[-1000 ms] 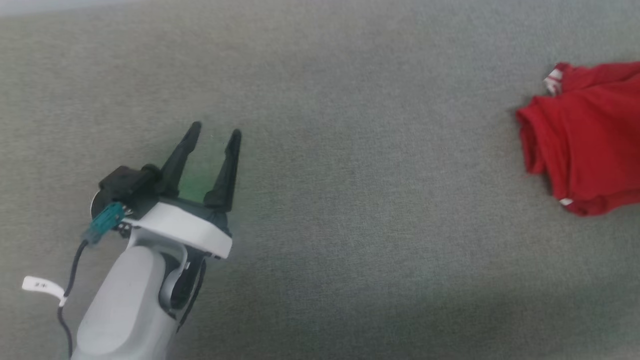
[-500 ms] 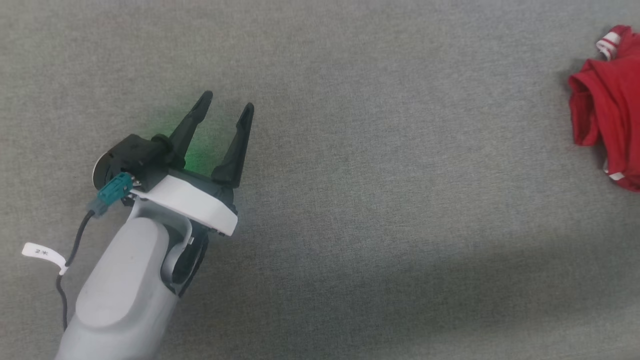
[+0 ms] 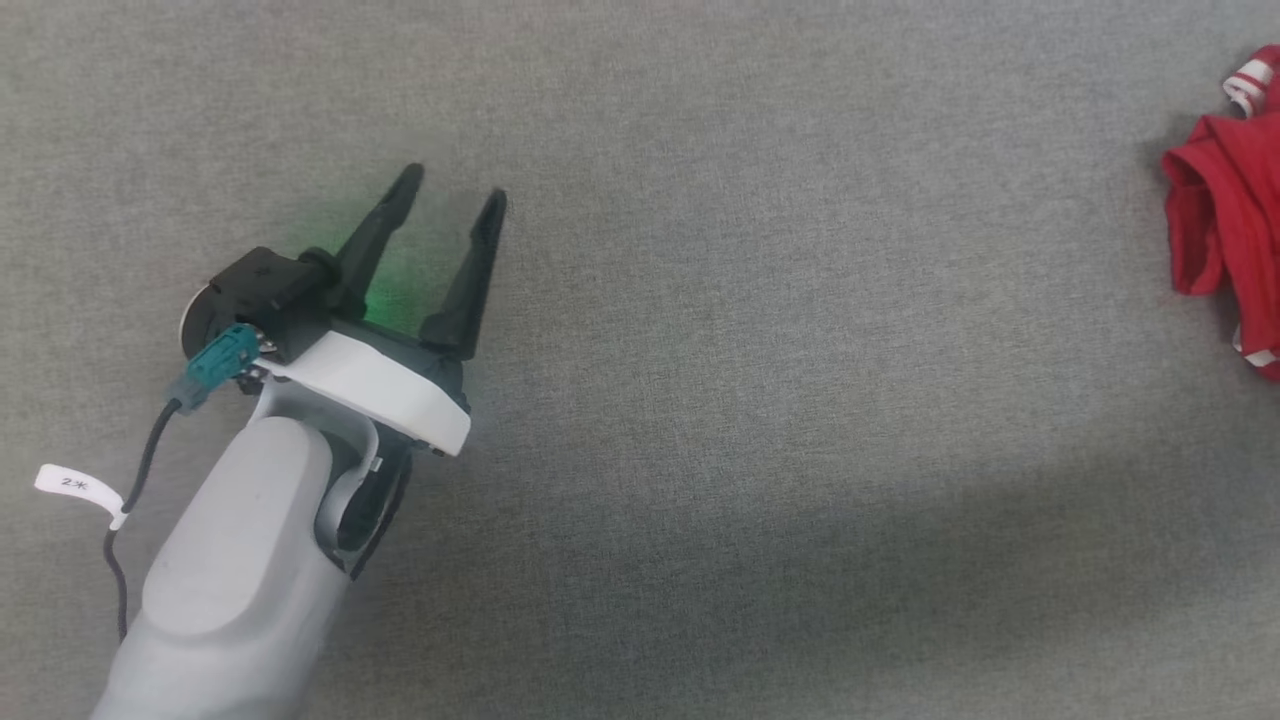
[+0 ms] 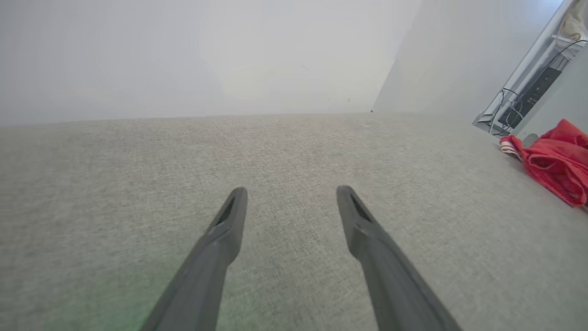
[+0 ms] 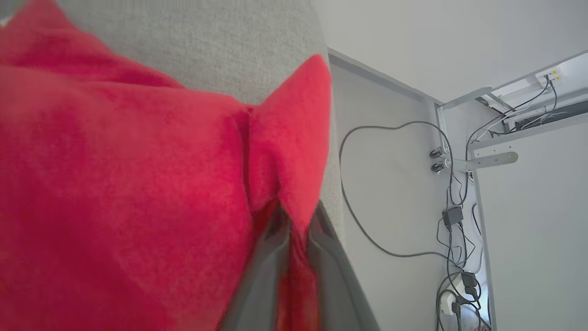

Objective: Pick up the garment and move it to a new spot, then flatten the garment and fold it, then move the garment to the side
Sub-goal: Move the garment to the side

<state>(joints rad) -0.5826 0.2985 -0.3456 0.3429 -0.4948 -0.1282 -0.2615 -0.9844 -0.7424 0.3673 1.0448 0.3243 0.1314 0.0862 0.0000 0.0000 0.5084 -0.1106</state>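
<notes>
The garment (image 3: 1225, 210) is a bunched red shirt with a bit of red-and-white striped trim, cut off by the right edge of the head view. It lies on the grey cloth surface (image 3: 760, 330). My left gripper (image 3: 455, 190) is open and empty at the left, far from the shirt. In the left wrist view, the left gripper (image 4: 291, 193) points along the bare surface, and the garment (image 4: 553, 158) is at the far right. In the right wrist view, the right gripper (image 5: 297, 216) pinches a fold of the garment (image 5: 115, 184) between its nearly closed fingers.
The surface's far edge meets a white wall (image 4: 206, 55). Past its right edge run loose black cables (image 5: 390, 193) and plugs against a white panel, with a metal bracket (image 5: 477, 161) higher up. A dark shadow crosses the lower right of the surface.
The head view has shifted. Relative to my left gripper, the garment now lies further to the right, and less of it is in view. The left gripper stays open.
</notes>
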